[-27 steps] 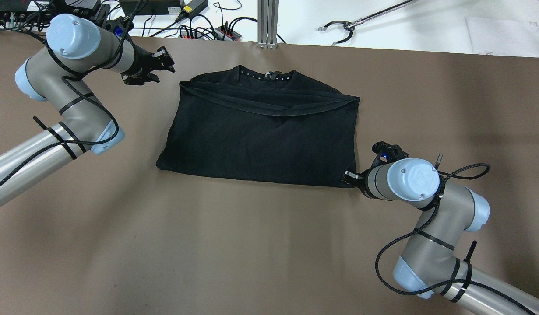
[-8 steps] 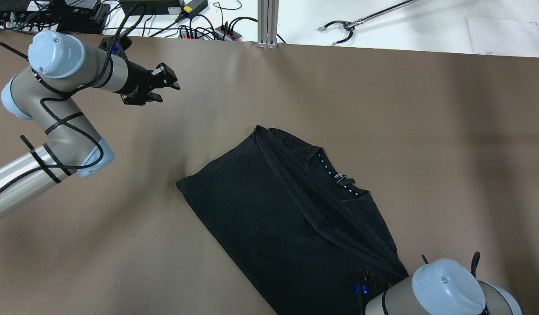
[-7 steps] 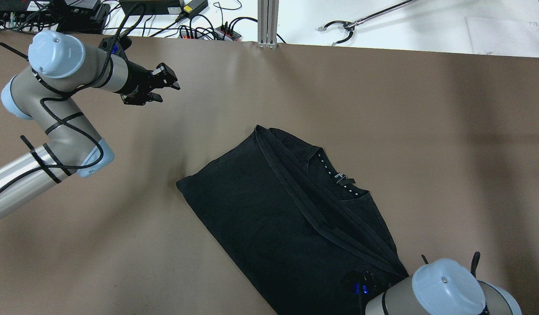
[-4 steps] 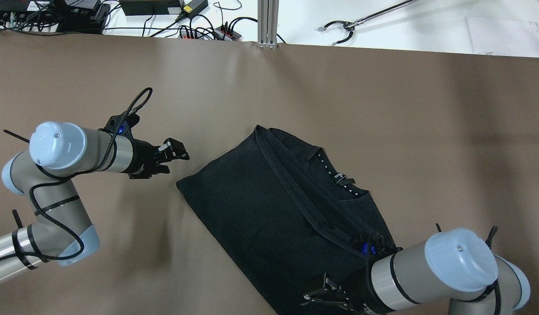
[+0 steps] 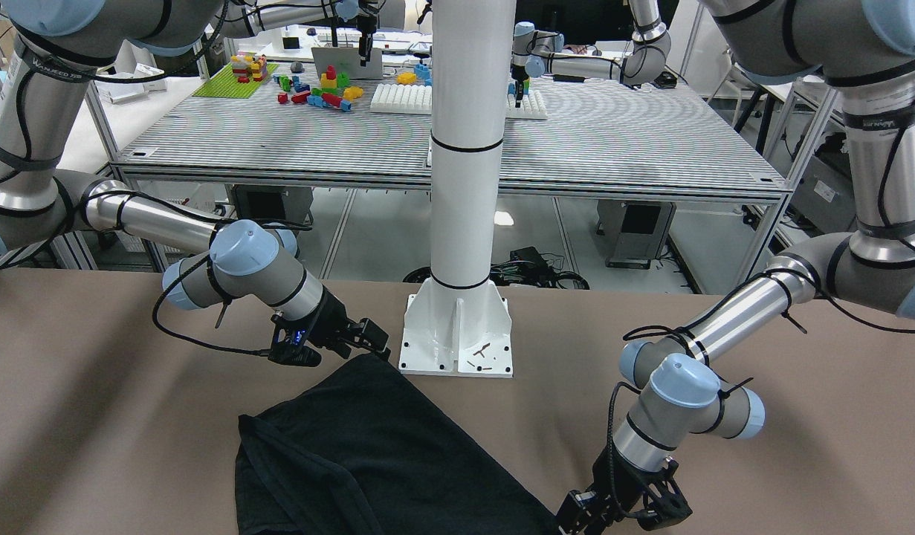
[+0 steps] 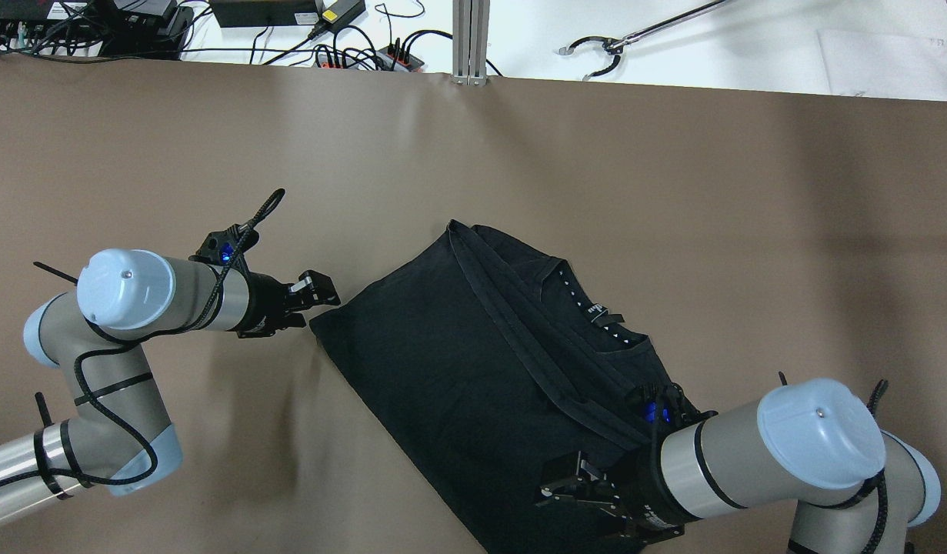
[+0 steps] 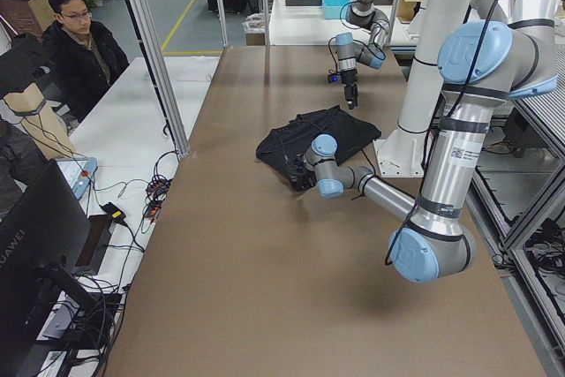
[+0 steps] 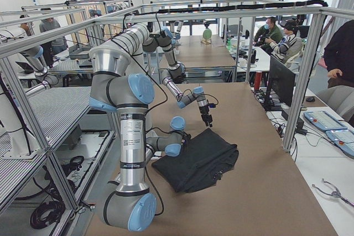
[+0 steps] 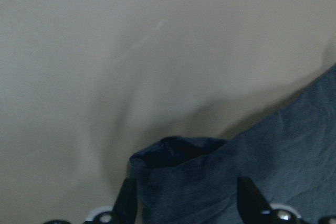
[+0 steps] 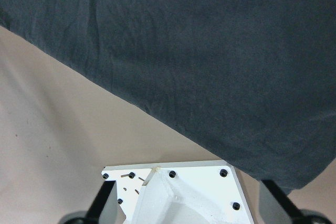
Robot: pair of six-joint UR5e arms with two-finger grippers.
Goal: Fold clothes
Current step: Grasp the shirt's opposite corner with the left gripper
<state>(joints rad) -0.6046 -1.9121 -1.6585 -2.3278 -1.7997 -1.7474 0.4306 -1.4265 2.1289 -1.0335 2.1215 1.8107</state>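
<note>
1. The table (image 6: 519,154) has a brown cover. In the overhead view the black garment (image 6: 488,362) lies on it from the centre out toward 5 o'clock, turned askew, so its long edges run from 10 o'clock to 4 o'clock.
2. The white pillar (image 5: 464,186) stands on its base plate (image 5: 457,338) at the robot's side of the table. In the front view one corner of the cloth reaches almost to the plate.
3. The garment is already doubled over, with the collar (image 6: 596,308) facing 2 o'clock and stitched hems crossing the top. I judge it light, limp and quick to sag. The stacked layers could slide apart, so the hold belongs on the corners, pinching every layer at the hem.
4. The right gripper (image 6: 554,492) hovers over the cloth's 5 o'clock end. Its wrist view shows the fingers spread wide with nothing between them.
5. The left gripper (image 6: 313,302) sits at the cloth's 9 o'clock corner. Its fingers (image 9: 126,203) are spread on either side of the raised corner and have not closed on it.
</note>
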